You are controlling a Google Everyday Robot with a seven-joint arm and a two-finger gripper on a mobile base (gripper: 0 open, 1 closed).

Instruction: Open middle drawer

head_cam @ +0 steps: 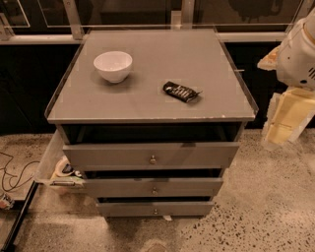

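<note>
Setting: robot test area. Evidence: speckled polished floor [266,206], dark glass wall [123,12] with metal frames, lone grey cabinet [162,54] bearing bowl [112,65] and packet [181,91], loose cable [12,172], gripper [288,118] at right edge beside cabinet.
</note>
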